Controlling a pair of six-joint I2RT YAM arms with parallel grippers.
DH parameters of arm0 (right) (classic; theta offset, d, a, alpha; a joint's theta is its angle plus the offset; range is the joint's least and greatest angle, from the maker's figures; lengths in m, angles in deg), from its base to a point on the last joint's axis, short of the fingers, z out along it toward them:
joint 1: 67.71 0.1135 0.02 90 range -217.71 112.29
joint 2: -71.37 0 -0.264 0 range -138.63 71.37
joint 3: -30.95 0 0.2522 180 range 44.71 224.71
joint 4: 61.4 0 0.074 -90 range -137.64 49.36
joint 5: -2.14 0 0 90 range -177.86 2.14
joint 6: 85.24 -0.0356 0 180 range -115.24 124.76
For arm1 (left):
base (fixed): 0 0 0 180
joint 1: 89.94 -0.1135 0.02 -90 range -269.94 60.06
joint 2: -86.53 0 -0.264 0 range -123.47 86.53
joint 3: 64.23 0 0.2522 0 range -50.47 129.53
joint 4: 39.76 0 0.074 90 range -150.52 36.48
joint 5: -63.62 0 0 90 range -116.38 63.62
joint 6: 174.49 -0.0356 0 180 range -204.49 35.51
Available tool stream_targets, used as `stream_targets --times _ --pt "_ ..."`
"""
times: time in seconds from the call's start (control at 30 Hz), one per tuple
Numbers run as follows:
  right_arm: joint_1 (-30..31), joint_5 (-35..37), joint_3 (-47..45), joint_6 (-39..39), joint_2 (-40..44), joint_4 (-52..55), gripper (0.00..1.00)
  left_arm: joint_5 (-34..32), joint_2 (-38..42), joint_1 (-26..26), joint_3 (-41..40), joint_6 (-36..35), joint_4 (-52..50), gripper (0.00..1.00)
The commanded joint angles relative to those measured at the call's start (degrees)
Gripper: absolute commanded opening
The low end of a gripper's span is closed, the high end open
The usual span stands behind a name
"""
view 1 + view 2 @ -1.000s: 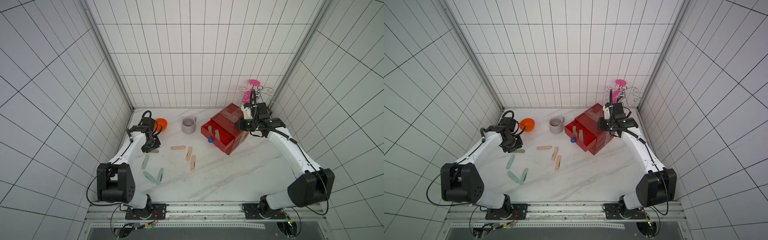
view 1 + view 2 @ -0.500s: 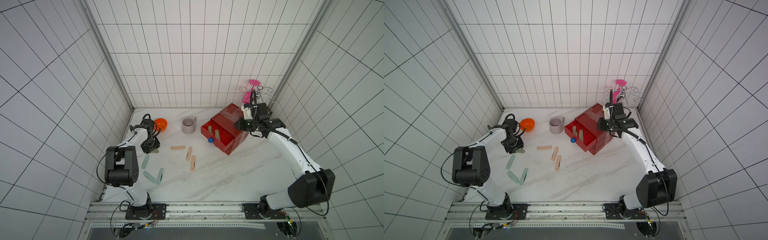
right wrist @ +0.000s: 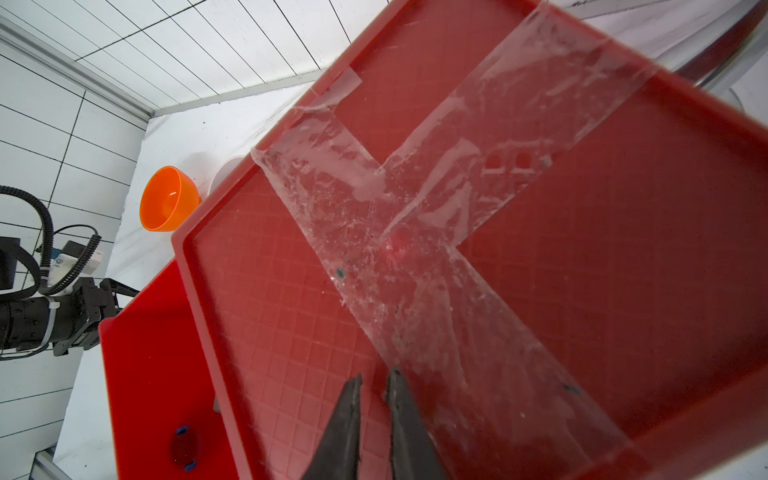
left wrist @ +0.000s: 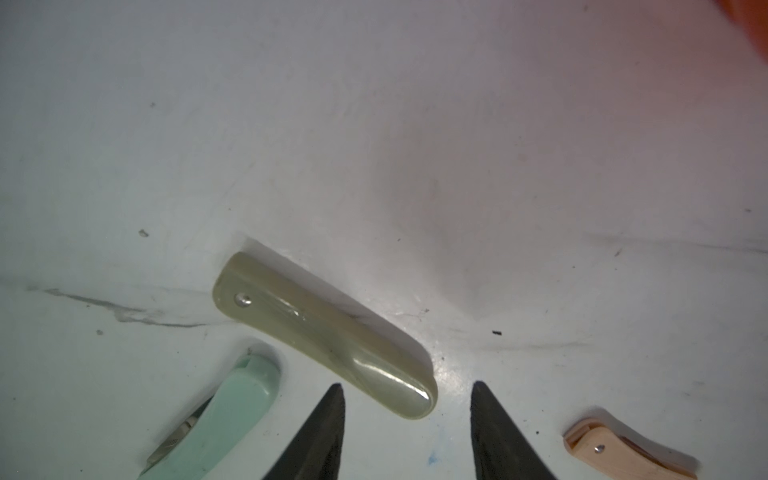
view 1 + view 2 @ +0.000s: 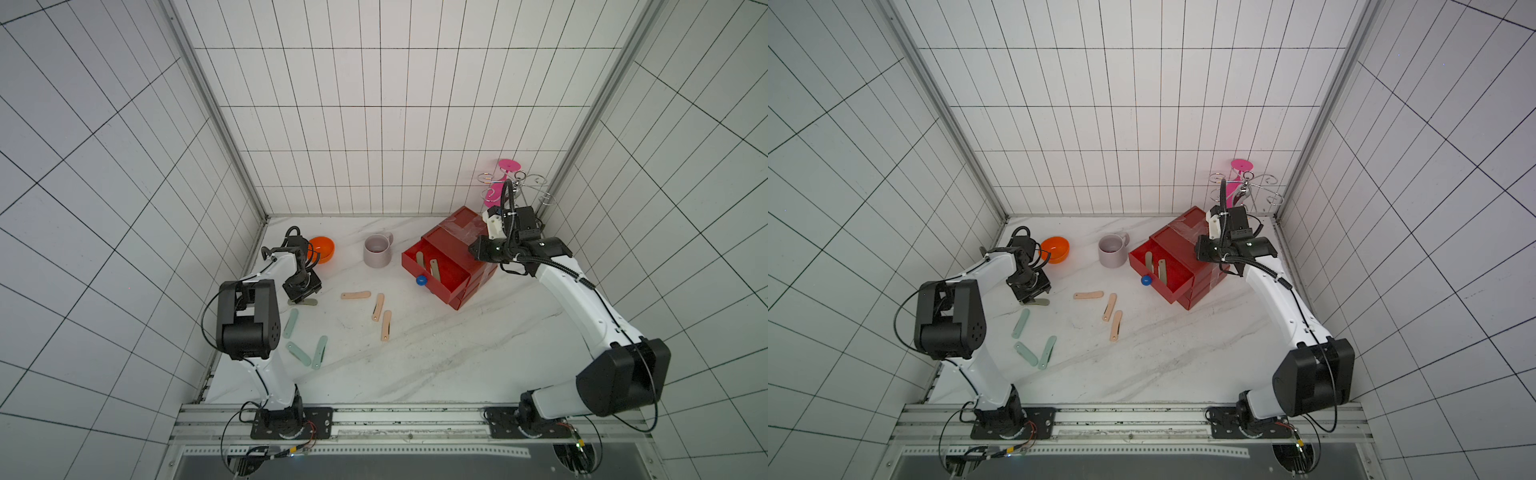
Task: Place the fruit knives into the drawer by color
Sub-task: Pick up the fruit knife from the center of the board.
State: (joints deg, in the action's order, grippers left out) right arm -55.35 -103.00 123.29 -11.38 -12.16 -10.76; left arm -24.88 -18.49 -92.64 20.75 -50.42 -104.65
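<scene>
— Clearance at the left gripper?
— Jaws wide, either side of the rounded end of an olive-grey knife lying flat on the table, unclamped. A mint knife crowds one finger; a peach knife lies further off.
— Right gripper?
— Narrow slit, empty, over the drawer chest's taped top. The top drawer stands open with two olive knives inside and bare marble before it.
</scene>
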Motion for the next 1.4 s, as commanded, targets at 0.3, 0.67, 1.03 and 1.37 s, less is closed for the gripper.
stream_targets --times 0.3,0.67,1.03,1.37 --pt "-0.4 0.2 -4.8 0.9 -3.2 12.6 0.17 0.1 -0.8 -0.7 0.2 3.7 1.9 0.55" --pt "-0.4 -0.2 -5.0 0.8 -3.1 12.3 0.17 -0.6 1.0 -1.1 -2.6 5.2 2.5 0.56" --pt "-0.4 -0.2 -5.3 0.8 -3.3 12.1 0.17 -0.6 -0.2 -2.0 -3.6 4.5 3.3 0.56" --pt "-0.5 0.4 -5.2 0.7 -3.0 12.0 0.17 -0.3 -1.7 -2.3 -3.8 3.3 3.8 0.47"
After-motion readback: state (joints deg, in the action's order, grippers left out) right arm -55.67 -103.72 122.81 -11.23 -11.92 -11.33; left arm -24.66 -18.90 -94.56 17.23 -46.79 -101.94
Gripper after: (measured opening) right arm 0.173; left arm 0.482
